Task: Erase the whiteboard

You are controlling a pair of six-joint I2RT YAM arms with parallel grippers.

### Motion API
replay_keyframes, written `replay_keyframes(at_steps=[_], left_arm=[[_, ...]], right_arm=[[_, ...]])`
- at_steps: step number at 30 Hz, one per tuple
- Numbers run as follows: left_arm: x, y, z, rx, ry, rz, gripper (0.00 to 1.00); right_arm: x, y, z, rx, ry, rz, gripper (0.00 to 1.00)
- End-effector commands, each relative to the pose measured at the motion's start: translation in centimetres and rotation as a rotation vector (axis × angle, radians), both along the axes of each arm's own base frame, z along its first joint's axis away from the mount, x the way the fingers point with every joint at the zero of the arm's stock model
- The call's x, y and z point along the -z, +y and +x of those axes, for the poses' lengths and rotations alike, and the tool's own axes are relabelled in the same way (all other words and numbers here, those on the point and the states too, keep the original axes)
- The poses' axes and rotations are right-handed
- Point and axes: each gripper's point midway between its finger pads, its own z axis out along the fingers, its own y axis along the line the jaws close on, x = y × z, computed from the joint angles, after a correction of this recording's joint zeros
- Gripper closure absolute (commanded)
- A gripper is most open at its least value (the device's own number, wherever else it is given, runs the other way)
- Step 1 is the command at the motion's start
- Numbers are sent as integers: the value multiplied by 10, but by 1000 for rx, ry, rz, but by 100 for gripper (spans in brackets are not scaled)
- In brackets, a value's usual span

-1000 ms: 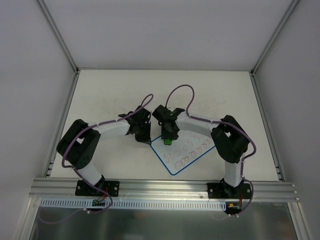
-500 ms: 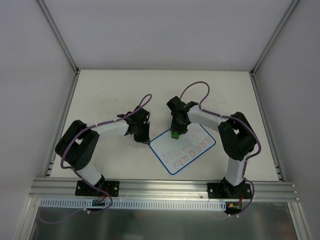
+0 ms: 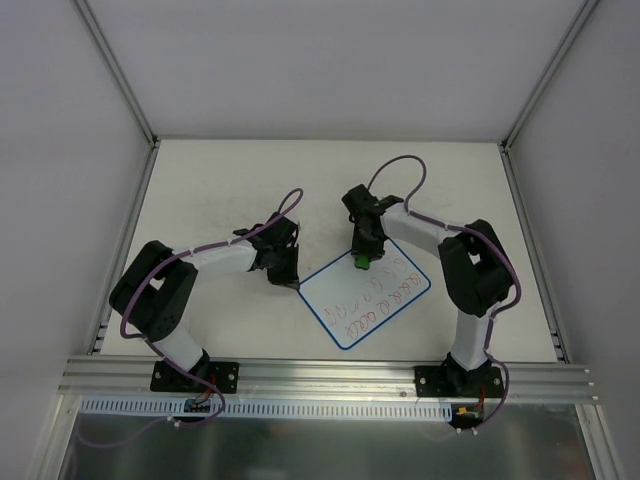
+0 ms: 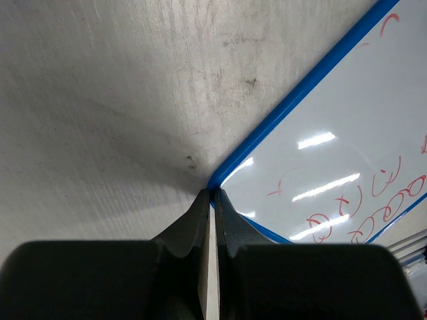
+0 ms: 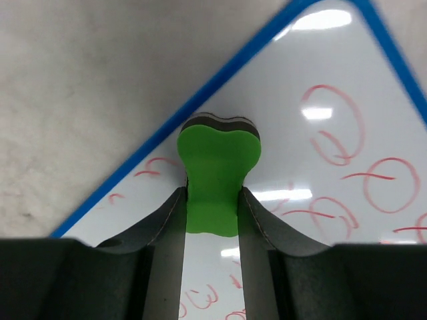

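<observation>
The whiteboard lies tilted on the table, white with a thin blue rim and red scribbles across its right and lower parts. My right gripper is shut on a green bone-shaped eraser, whose far end rests on the board near its upper rim. In the right wrist view red loops surround the eraser on the whiteboard. My left gripper is shut, and its tips press down at the board's left corner. In the top view the left gripper sits at that same corner.
The tabletop is off-white with faint smudges and is enclosed by white walls with metal rails. An aluminium rail runs along the near edge where both arm bases are bolted.
The right arm has carried the eraser up and to the right across the board, from its left part to its upper edge. The left part now reads wiped. The left arm held still.
</observation>
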Motion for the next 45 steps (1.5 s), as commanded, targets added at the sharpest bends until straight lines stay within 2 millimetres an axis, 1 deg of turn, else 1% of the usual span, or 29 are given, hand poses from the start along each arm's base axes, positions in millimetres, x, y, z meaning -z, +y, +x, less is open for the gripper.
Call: replay_keyframes(at_steps=[1, 2, 4, 5, 6, 7, 8, 9, 11, 13, 16, 17, 19, 20, 22, 23, 25, 26, 27, 29, 30, 32, 34, 35, 37, 38, 40, 41, 45], left_arm=[[29, 43, -32, 3, 114, 190, 100], [28, 43, -32, 3, 114, 188, 100], [27, 41, -31, 5, 113, 180, 100], [26, 41, -30, 4, 112, 179, 100], [26, 41, -31, 4, 111, 181, 100], [26, 41, -29, 5, 106, 179, 100], [25, 42, -29, 3, 101, 183, 100], [25, 43, -29, 2, 100, 186, 100], [25, 43, -28, 0, 99, 187, 100], [25, 41, -28, 0, 101, 181, 100], [26, 43, -30, 0, 107, 187, 100], [26, 43, -30, 0, 105, 187, 100], [27, 45, -31, -2, 104, 191, 100], [27, 46, -31, -3, 104, 191, 100], [26, 46, -32, -5, 103, 190, 100], [26, 46, -32, -4, 104, 189, 100], [26, 47, -33, -5, 104, 191, 100], [26, 47, -33, -5, 103, 190, 100], [27, 48, -33, -6, 106, 192, 100], [27, 48, -34, -6, 106, 192, 100], [28, 49, -35, -7, 111, 195, 100], [28, 50, -35, -11, 108, 196, 100], [27, 51, -35, -14, 108, 194, 100], [27, 51, -34, -14, 106, 195, 100], [27, 49, -33, -13, 106, 189, 100], [27, 49, -33, -13, 110, 190, 100], [26, 47, -31, -10, 108, 184, 100], [26, 47, -31, -11, 110, 183, 100], [25, 46, -31, -12, 109, 180, 100]], right_arm=[[7, 34, -19, -94, 54, -2, 100], [7, 52, -22, -126, 57, 8, 100], [10, 68, -27, -150, 71, 20, 100], [11, 81, -33, -175, 78, 34, 100], [18, 86, -37, -187, 93, 28, 100], [19, 91, -40, -200, 97, 30, 100], [21, 100, -46, -225, 104, 35, 100], [24, 106, -47, -239, 108, 38, 100], [25, 115, -52, -267, 119, 49, 100], [24, 116, -49, -271, 107, 46, 100], [23, 100, -38, -256, 84, 2, 100], [21, 89, -29, -226, 79, -4, 100], [19, 72, -18, -184, 69, -20, 100], [17, 55, -8, -154, 51, -45, 100], [16, 39, 2, -125, 33, -70, 100], [16, 25, 10, -92, 28, -87, 100], [16, 14, 18, -78, 20, -102, 100], [17, 6, 26, -61, 9, -104, 100], [19, 1, 27, -58, 9, -110, 100], [22, -1, 34, -51, -1, -82, 100], [26, -3, 31, -49, 5, -78, 100], [26, 1, 36, -60, -25, -49, 100], [26, 9, 33, -66, -36, -2, 100], [24, 17, 29, -85, -43, 17, 100], [20, 27, 25, -108, -66, 24, 100], [17, 40, 18, -144, -80, 28, 100], [14, 55, 11, -184, -88, 34, 100], [13, 70, 4, -219, -93, 47, 100], [17, 100, -11, -253, -65, 115, 100]])
